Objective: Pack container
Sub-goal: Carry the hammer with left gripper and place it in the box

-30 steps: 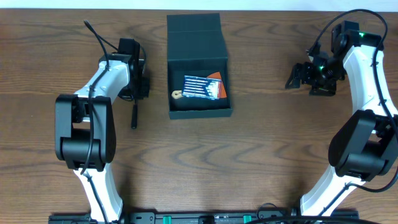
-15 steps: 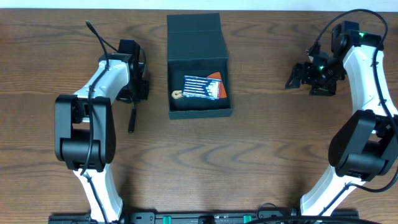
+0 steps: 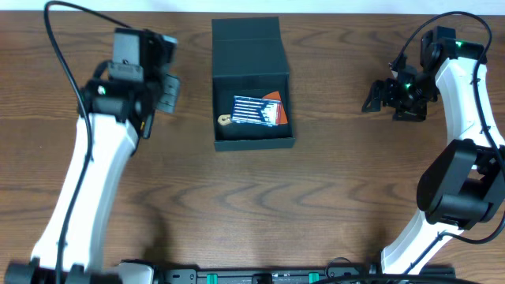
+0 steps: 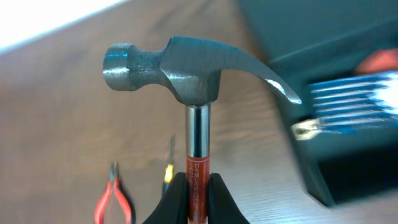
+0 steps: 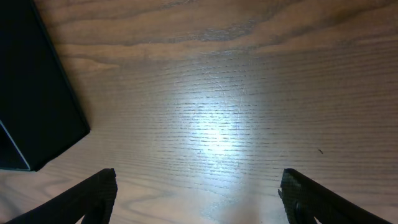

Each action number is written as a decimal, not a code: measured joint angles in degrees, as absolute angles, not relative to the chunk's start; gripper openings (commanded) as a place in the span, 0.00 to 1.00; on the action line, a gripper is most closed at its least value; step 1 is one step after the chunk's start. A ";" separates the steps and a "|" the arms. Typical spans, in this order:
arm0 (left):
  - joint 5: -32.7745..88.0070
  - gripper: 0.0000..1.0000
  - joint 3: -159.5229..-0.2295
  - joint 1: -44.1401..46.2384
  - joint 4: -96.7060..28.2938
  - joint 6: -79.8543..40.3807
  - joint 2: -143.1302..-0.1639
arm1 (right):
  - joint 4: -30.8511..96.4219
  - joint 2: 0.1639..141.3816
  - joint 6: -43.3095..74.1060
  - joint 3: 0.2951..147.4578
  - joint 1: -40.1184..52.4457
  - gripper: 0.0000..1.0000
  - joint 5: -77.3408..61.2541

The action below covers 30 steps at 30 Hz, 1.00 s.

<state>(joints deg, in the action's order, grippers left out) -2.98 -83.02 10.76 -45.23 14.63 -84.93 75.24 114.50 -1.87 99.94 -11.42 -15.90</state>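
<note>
The dark teal-black container [image 3: 252, 143] stands open at the table's back centre with its flap lid [image 3: 247, 43] folded back. A blue-striped packet [image 3: 256, 110] lies inside. My left gripper [image 4: 198, 194] is shut on the red-labelled handle of a steel claw hammer [image 4: 186, 68] and holds it off the table, left of the container [image 4: 323, 56]. In the overhead view the raised left gripper [image 3: 162, 91] hides all but the dark handle end of the hammer. My right gripper [image 5: 199, 193] is open and empty above bare wood, far right of the container [image 5: 31, 93]. It also shows in the overhead view [image 3: 380, 96].
Red-handled pliers [image 4: 114, 199] and a yellow-and-black screwdriver [image 4: 168, 171] lie on the table below the hammer. A small tan item [image 3: 225, 120] sits at the packet's left edge inside the container.
My left arm has risen from the table with the hammer, whose handle no longer lies on the wood. The right arm has not moved.
</note>
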 measured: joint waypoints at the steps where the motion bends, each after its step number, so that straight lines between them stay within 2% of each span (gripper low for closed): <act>1: -3.11 0.06 -83.02 12.78 -44.99 16.47 -83.72 | 75.24 114.50 -1.87 99.94 -11.42 0.86 -15.90; 6: -2.96 0.06 -83.02 26.41 -42.87 28.27 -82.02 | 75.22 114.50 -1.87 99.94 -11.42 0.86 -15.90; 11: -2.79 0.06 -83.02 34.85 -38.68 37.60 -85.89 | 75.42 114.50 -1.87 99.94 -11.42 0.85 -15.88; 18: -4.32 0.06 -83.02 36.03 -28.47 38.11 -97.01 | 76.29 114.50 -1.87 99.90 -11.42 0.84 -15.90; 24: -4.97 0.06 -83.00 35.97 -25.30 36.18 -105.80 | 76.69 114.50 -1.87 99.90 -11.42 0.84 -15.90; 30: -6.63 0.06 -83.00 35.88 -23.33 33.85 -108.55 | 77.54 114.50 -1.87 99.90 -11.42 0.83 -15.90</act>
<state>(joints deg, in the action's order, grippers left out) -6.63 -83.00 35.88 -23.33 33.85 -108.55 77.54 114.50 -1.87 99.90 -11.42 -15.90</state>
